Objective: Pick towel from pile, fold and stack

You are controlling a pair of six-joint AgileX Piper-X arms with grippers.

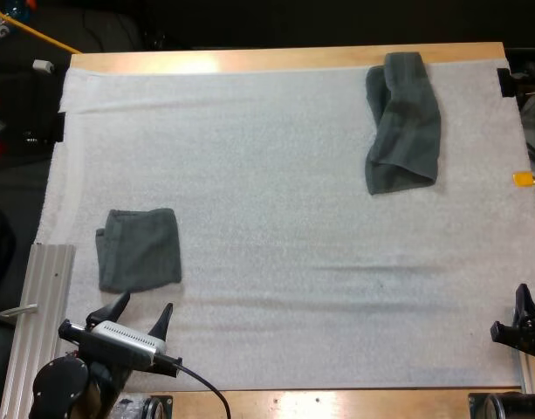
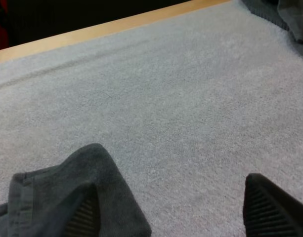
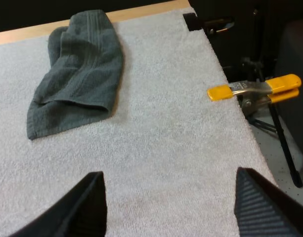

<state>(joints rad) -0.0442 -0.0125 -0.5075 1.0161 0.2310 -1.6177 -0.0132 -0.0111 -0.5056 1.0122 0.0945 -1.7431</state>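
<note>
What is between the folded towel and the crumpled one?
Only bare white mat separates the folded towel and the crumpled towel, seen in the high view.

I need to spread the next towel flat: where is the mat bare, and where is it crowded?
Widest bare patch: the middle of the mat, between the folded towel at near left and the crumpled towel at far right. The far left corner is bare too. Crowded: around the open left gripper, close beside the folded towel.
</note>
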